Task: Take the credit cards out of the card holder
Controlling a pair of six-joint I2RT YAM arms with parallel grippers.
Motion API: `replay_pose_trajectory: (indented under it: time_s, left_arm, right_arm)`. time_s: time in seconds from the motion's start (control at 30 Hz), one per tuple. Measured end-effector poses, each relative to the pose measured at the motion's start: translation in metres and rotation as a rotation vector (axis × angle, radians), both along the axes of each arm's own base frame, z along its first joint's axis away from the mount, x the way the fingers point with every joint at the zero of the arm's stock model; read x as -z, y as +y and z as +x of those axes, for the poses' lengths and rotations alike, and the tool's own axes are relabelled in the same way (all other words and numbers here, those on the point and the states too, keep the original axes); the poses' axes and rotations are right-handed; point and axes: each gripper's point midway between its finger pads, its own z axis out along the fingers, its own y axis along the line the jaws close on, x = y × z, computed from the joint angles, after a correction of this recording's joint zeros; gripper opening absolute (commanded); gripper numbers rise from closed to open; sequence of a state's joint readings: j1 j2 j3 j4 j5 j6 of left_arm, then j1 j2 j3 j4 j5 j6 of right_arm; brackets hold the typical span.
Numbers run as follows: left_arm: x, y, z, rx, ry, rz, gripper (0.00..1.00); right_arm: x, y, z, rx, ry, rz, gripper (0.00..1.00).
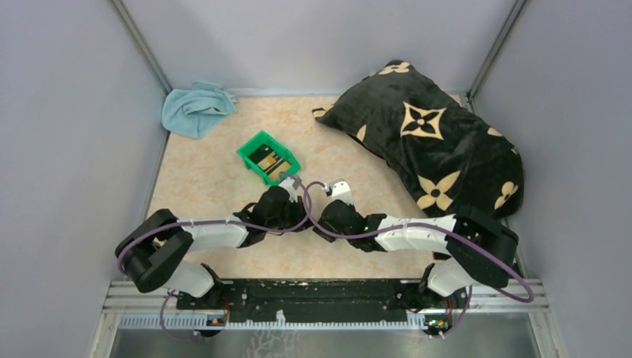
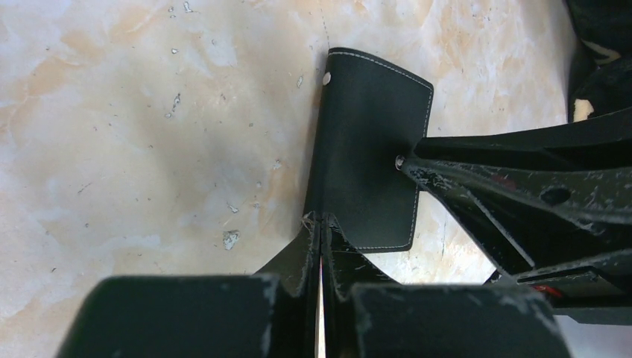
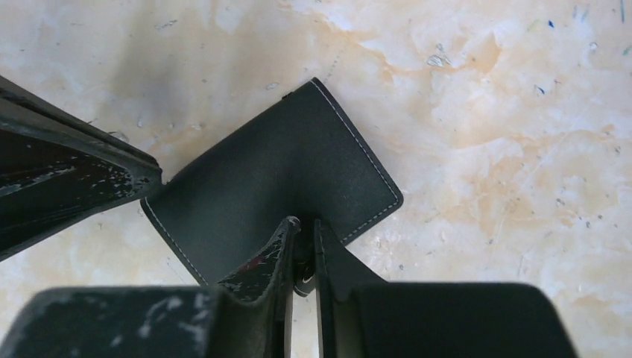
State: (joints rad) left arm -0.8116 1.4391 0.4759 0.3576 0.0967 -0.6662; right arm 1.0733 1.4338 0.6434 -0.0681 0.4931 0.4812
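Top external shows the desk (image 1: 201,186) with open surface to the left and near side, while a black pillow (image 1: 432,134) crowds its far right corner. The left hand (image 2: 320,227) and right hand (image 3: 302,230) meet at mid-desk, each pinched tight on an edge of the card holder (image 2: 369,149). The holder sits between them with its black stitched outside showing and its long axis running away from the left hand. Just beyond, the green bin (image 1: 250,149) holds dark credit cards (image 1: 270,160).

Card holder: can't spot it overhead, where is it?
Wrist views show the card holder mid-table, pinched by left gripper and right gripper, near the green bin.
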Motion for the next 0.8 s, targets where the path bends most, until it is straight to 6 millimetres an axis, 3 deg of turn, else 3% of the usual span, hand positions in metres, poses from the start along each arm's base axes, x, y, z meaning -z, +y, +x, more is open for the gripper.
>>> replay_pose_trajectory:
  time_s: [0.2,0.33,0.43,0.6,0.7,0.8]
  left_arm:
    - [0.000,0.000,0.000,0.000,0.001,0.000,0.00]
    - [-0.006,0.002,-0.003,0.003,-0.001,-0.005,0.03]
    - [-0.025,0.005,-0.003,-0.003,-0.031,-0.029,0.12]
    - [-0.077,0.013,0.003,-0.050,-0.150,-0.101,0.33]
    - [-0.095,0.020,0.004,-0.077,-0.195,-0.124,0.37]
    - [-0.100,0.024,0.005,-0.094,-0.207,-0.125,0.37]
  right_arm:
    - [-0.008,-0.009,0.001,0.044,-0.015,0.003,0.00]
    - [-0.033,-0.007,0.003,0.044,-0.053,0.066,0.00]
    - [-0.055,-0.006,0.004,0.032,-0.093,0.117,0.00]
    - [-0.083,-0.001,0.009,0.002,-0.141,0.134,0.00]
    - [-0.093,0.004,0.013,-0.009,-0.161,0.138,0.00]
    - [-0.091,0.006,0.014,-0.011,-0.158,0.130,0.00]
